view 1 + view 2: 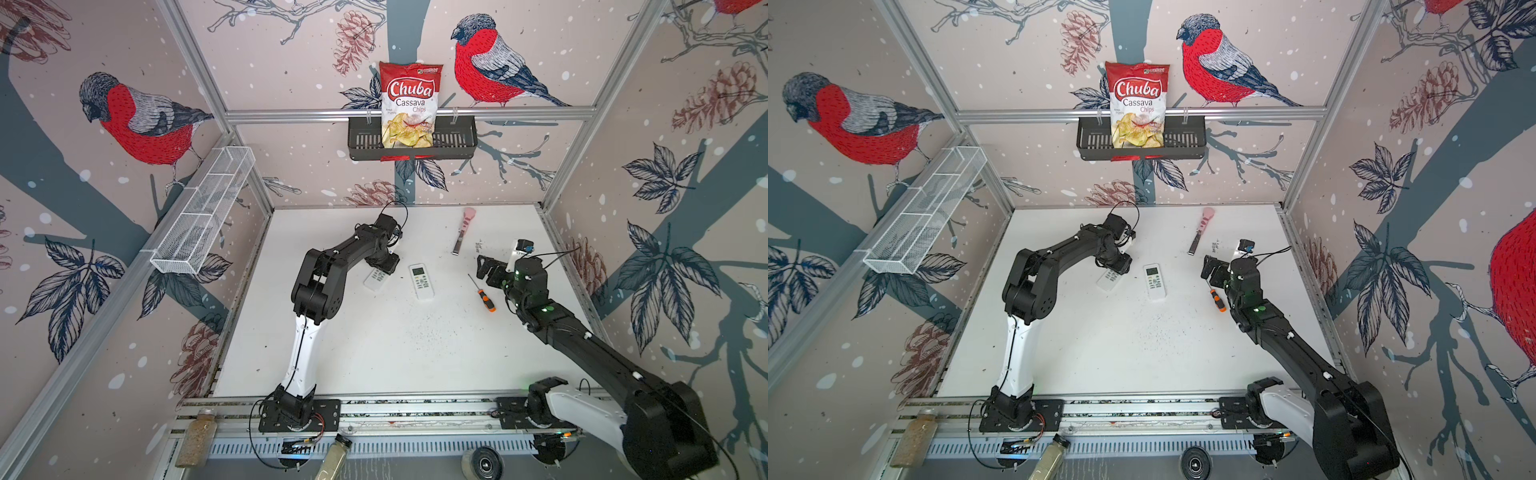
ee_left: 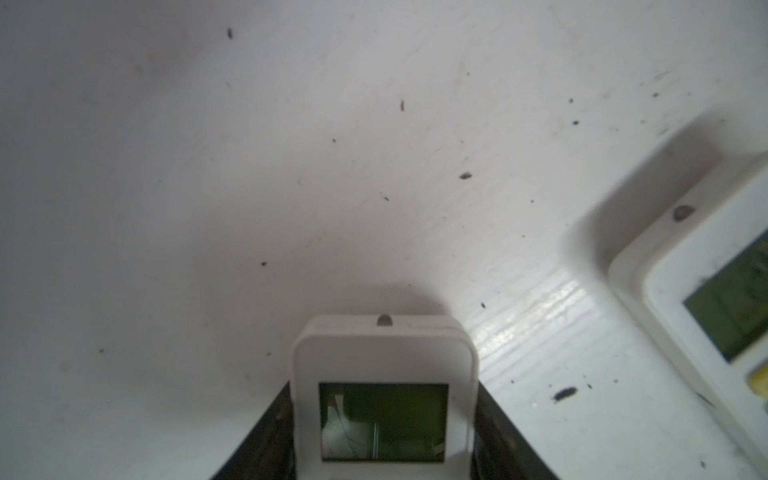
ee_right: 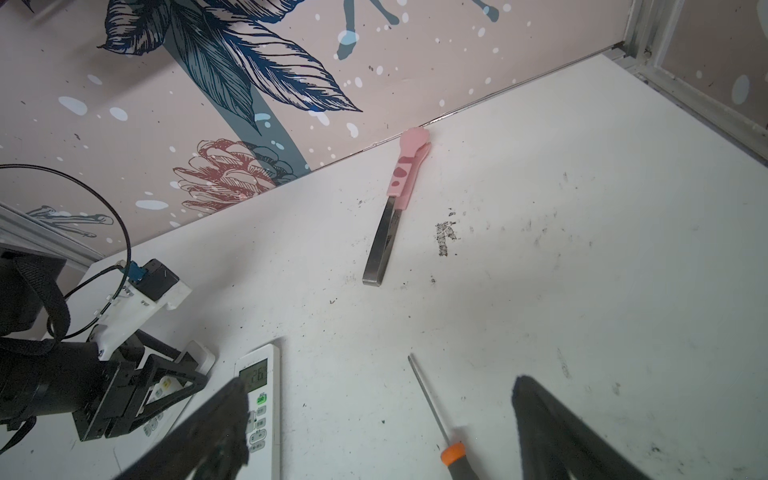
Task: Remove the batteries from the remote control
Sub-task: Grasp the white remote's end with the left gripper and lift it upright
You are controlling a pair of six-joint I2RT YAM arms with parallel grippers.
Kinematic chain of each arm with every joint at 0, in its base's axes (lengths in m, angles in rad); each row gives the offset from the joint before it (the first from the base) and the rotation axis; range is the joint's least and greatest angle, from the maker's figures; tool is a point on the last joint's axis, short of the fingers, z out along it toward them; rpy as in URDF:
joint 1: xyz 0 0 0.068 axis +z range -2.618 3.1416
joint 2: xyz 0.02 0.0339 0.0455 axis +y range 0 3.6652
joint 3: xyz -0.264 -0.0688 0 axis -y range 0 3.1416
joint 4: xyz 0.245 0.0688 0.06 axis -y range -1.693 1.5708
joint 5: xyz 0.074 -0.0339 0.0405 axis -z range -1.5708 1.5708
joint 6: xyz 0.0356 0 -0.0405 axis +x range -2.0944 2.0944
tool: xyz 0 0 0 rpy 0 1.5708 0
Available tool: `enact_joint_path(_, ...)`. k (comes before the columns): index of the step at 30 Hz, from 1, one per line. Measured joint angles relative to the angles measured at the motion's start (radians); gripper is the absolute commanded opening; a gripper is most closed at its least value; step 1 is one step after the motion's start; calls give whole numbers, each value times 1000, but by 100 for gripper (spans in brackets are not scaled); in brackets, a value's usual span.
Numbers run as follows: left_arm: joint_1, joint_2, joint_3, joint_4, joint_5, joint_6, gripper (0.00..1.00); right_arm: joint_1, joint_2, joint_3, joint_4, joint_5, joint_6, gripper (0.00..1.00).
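Pinching the face-up remote [image 1: 375, 279] by its screen end, the left gripper [image 1: 381, 266] runs along its length. The right gripper [image 1: 488, 270] hangs spread, nearer the table's [image 1: 374, 353] right edge.

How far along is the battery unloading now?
Done: nothing visible; no batteries show, and the left remote and the middle remote lie face up, backs hidden. In hand: the left gripper has its fingers clasped on the left remote; the right gripper is open and empty near the screwdriver. Left: probably turning a remote over, opening it, taking the batteries out.

Lab test cell with aluminium frame [image 1: 291, 115]
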Motion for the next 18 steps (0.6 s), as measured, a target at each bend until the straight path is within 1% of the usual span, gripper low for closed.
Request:
enact_joint_path(5, 5, -35, 37, -27, 77, -7, 43, 0, -36, -10, 11, -13, -28, 99)
enact_joint_path(10, 24, -82, 61, -27, 191, -22, 43, -5, -75, -26, 39, -69, -53, 100)
enact_joint_path(14, 39, -135, 35, 18, 317, -50, 42, -24, -87, -27, 77, -162, -74, 99)
enact_joint_path(18, 47, -172, -12, 92, 455, -87, 41, -35, -82, -20, 126, -326, -96, 99)
